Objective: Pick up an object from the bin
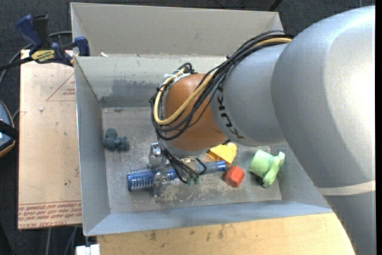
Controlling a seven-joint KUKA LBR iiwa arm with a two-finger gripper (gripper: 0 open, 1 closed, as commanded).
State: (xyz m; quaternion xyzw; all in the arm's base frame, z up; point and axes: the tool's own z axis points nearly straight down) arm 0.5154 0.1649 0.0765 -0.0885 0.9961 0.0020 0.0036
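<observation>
My gripper point(159, 171) is low in the bin's front left part, under the orange wrist cover. It is right over a blue tool-like thing with a ribbed blue cylinder end point(139, 180) that points left. The thing's thin blue shaft point(210, 168) runs right, towards a small red-orange block point(235, 176). The gripper's metal parts sit on both sides of the blue thing near the cylinder's right end. The view does not show whether it has hold of it. A yellow piece point(222, 153) lies just behind the shaft, partly hidden by the wrist.
A light green plastic thing point(267, 166) lies at the front right near the bin wall. A small dark grey-blue thing point(114, 140) sits by the left wall. The arm covers the bin's middle and right rear.
</observation>
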